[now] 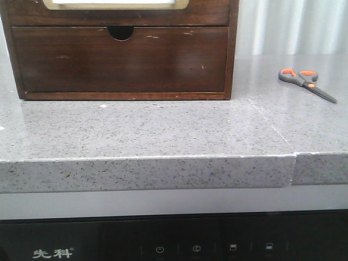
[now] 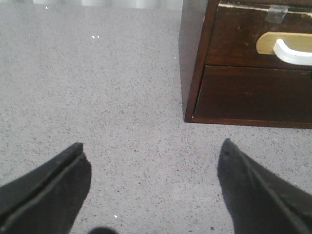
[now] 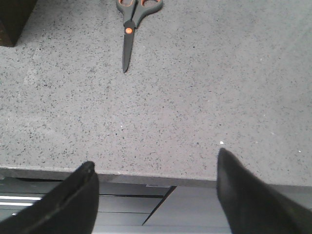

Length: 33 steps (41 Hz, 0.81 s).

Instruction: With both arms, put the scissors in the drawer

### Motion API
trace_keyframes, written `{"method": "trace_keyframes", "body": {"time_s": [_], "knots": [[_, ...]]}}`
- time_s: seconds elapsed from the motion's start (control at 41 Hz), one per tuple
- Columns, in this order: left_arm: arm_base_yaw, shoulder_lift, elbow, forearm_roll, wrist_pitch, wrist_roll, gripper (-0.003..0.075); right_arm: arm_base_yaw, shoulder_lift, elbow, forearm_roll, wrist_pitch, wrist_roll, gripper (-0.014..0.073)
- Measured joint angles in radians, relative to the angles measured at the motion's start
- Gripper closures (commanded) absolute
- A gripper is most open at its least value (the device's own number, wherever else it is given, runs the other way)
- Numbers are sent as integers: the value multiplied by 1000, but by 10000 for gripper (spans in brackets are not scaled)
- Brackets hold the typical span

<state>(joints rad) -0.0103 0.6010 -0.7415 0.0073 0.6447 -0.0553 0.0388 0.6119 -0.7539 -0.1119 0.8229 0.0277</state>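
Above the speckled grey stone countertop (image 2: 97,87), the left gripper (image 2: 153,190) hangs with its two dark fingers (image 2: 48,190) spread wide apart and nothing between them. Ahead of it stands the corner of a dark brown wooden cabinet (image 2: 192,73), resting directly on the stone. The right gripper (image 3: 156,195) is likewise spread wide and empty, its fingers (image 3: 248,200) poised over the front edge of the countertop, where the slab drops away to a pale band and dark panels below.

The surface is a grey, flecked slab with a thick front edge and a seam (image 1: 294,163) running through it towards the right. Under it, in the front view, lies a black control strip (image 1: 163,247) with white icons and printed characters. Behind the counter on the right, a pale, vertically striped backdrop (image 1: 293,27) shows.

The scissors (image 1: 306,82) lie flat on the countertop to the right of the cabinet, well apart from both grippers, blades closed and pointing towards the right edge. In the right wrist view they (image 3: 132,27) sit far ahead of the fingers, handles away. The drawer (image 1: 117,11), with its white curved handle on a brass-coloured plate, is the upper one, shut, above a plain lower drawer (image 1: 119,60) with a half-round notch (image 1: 120,32).
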Motion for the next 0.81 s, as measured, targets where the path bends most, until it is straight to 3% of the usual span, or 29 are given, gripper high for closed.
{"method": "trace_keyframes", "body": {"time_s": [0.146, 0.488, 0.61, 0.806], "knots": [[0, 51, 0, -90, -8, 0, 176, 0, 0, 0, -1, 0, 0, 43], [0, 290, 0, -551, -74, 46, 176, 0, 0, 0, -1, 0, 0, 43], [0, 385, 0, -807, -85, 158, 176, 0, 0, 0, -1, 0, 0, 43], [0, 498, 0, -1238, -85, 460, 176, 0, 0, 0, -1, 0, 0, 43]]}}
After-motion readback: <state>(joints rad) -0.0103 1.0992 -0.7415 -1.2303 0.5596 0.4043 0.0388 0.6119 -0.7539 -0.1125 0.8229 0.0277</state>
